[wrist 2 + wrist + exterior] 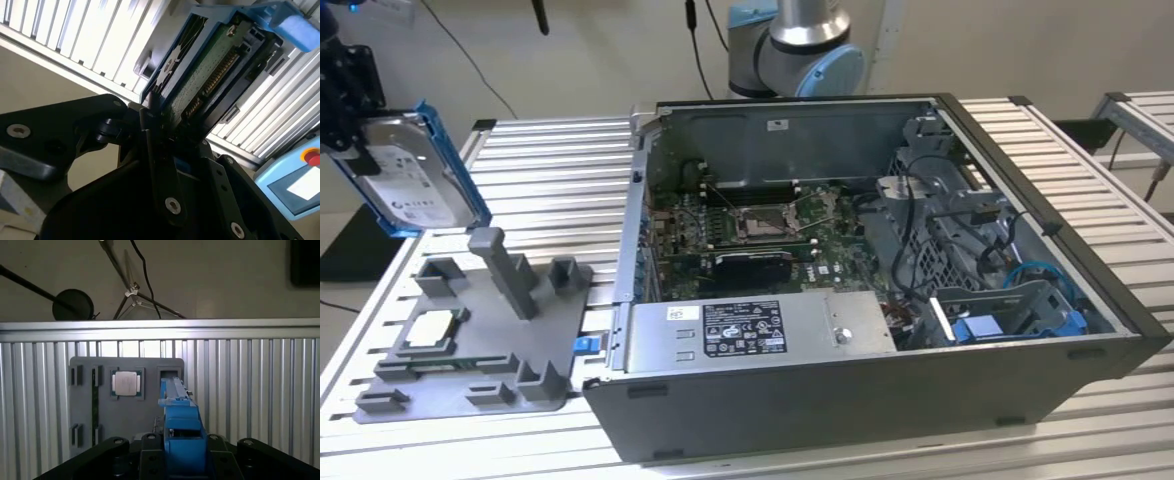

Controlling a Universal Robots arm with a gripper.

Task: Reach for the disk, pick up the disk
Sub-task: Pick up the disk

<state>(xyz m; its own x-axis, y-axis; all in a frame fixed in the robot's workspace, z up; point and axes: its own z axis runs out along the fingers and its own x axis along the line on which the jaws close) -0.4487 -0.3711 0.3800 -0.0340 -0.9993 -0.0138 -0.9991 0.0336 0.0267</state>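
The disk point(411, 180), a silver hard drive with a white label in a bright blue bracket, hangs tilted in the air at the exterior view's left, above the grey fixture plate point(467, 340). My gripper point(350, 135) is shut on its upper end. In the second wrist view the disk point(210, 75) shows its green circuit board between the black fingers point(150, 125). Seen edge-on in the first wrist view, the disk point(181, 427) sits above the grey fixture plate point(150, 410), and on that plate lies a small silver square chip point(126, 383).
An open computer case point(881, 300) with its motherboard exposed stands at the exterior view's right on the slatted aluminium table point(547, 170). The fixture plate carries several upright grey posts point(504, 270). The arm's base point(794, 45) rises behind the case.
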